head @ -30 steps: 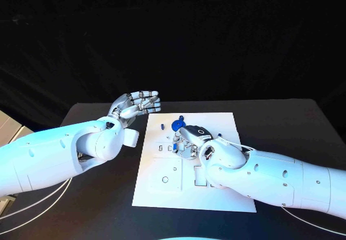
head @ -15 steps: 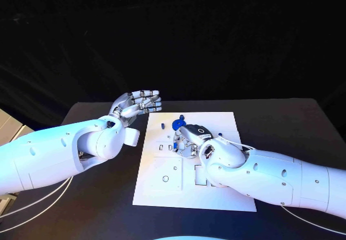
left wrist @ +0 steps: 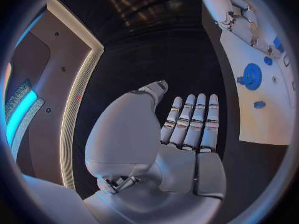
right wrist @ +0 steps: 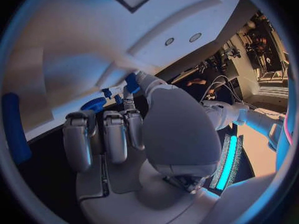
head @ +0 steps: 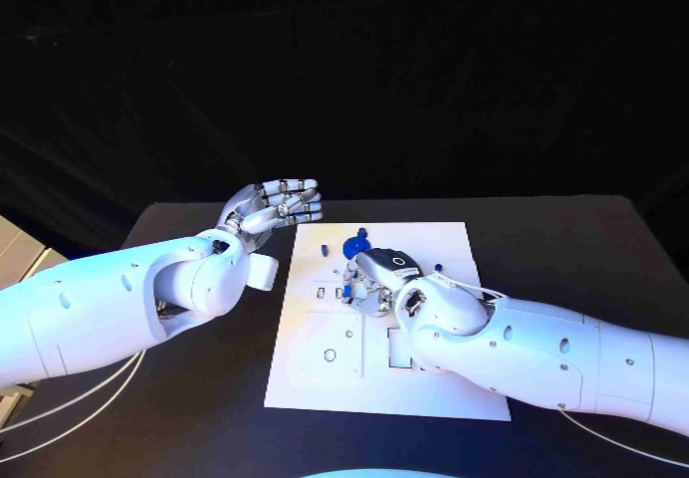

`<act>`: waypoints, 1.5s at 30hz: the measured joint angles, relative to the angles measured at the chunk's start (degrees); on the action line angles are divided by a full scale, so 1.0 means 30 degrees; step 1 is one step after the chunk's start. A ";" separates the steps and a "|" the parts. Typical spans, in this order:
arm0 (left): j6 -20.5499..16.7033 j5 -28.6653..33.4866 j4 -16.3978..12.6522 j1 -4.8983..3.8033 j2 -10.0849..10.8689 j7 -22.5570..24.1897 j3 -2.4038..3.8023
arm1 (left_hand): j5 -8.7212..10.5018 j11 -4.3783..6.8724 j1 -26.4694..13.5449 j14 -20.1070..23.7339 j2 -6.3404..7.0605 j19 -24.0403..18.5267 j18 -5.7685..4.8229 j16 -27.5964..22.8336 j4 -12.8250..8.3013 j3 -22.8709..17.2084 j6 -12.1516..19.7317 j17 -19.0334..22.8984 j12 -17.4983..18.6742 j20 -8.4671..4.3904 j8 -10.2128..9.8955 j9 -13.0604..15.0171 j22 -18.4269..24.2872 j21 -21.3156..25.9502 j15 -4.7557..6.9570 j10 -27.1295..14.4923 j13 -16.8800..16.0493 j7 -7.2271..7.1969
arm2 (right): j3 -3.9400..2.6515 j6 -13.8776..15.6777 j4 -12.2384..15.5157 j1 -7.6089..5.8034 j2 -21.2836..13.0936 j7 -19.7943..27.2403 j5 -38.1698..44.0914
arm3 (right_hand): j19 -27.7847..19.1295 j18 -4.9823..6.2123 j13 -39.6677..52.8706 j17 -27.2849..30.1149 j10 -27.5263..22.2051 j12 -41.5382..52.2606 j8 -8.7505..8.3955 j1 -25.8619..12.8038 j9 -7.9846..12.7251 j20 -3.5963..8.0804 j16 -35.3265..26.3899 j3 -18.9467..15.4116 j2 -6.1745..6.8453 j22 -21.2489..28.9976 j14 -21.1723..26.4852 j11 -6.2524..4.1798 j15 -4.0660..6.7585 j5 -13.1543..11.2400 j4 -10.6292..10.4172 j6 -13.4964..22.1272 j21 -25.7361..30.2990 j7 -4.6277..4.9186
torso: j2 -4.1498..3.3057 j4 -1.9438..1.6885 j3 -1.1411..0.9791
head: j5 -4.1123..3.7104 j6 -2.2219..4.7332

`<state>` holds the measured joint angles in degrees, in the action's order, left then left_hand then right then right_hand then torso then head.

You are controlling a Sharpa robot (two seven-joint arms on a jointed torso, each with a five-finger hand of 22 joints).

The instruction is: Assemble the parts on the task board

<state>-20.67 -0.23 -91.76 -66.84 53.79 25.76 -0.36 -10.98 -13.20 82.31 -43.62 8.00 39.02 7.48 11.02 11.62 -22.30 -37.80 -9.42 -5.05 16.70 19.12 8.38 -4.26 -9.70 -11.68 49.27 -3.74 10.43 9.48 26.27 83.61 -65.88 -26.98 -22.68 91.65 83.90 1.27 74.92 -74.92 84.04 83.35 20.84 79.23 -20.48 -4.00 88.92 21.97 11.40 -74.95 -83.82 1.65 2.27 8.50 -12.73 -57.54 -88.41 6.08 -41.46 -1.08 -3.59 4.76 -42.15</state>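
The white task board (head: 431,383) lies in the middle of the black table. My right hand (head: 376,271) is low over its far half, fingers curled down, and a small blue part (right wrist: 132,82) sits pinched at the tips of the thumb and a finger (head: 354,292). A blue round part (head: 359,244) and a small blue piece (head: 326,249) rest on the board just beyond that hand. My left hand (head: 273,207) hovers raised beside the board's far left corner; its fingers (left wrist: 193,119) are straight and side by side and hold nothing.
The board (left wrist: 249,109) has pale recesses and small holes (head: 329,357) in its near half. Another blue piece (head: 436,269) lies to the right of the right hand. Bare black table (head: 574,249) surrounds the board on all sides.
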 measured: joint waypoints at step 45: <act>0.0091 -0.0029 0.0303 0.0000 -0.0049 -0.0171 0.0000 | 0.0074 0.0000 -0.0166 -0.0334 0.0101 0.0458 0.0251 0.0183 -0.0055 -0.0055 0.0000 -0.0067 0.0001 -0.0036 -0.0001 -0.0019 -0.0044 -0.0208 0.0053 -0.0001 0.0002 0.0000 | 0.0054 0.0830 0.1312 0.0055 -0.0818 0.0135 0.0139 | 0.0027 0.0000 -0.0004 -0.0011 -0.2260 -0.2523 -0.1109 -0.0932 0.0740 -0.0528 -0.0001 -0.2801 0.0773 0.0011 -0.0066 0.0890 -0.0689 0.0092 -0.1321 0.2989 0.1035 0.0951 | 0.0026 0.0002 -0.0007 | -0.0081 0.0081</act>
<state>-20.39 -0.32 -90.85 -66.84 53.65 25.25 -0.36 -10.76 -13.20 81.82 -44.62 8.31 40.39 8.24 11.57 11.46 -22.46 -37.80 -9.62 -5.04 16.59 19.12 8.32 -4.39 -10.32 -11.52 49.27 -3.73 10.43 9.64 28.76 87.55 -65.72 -29.43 -22.27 92.06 83.98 1.27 74.91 -74.95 77.26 75.78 17.51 76.43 -18.26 -5.59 88.92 13.57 13.72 -74.92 -84.02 4.32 0.20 8.78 -16.69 -48.57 -85.31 8.93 -41.38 -1.08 -3.61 4.52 -41.91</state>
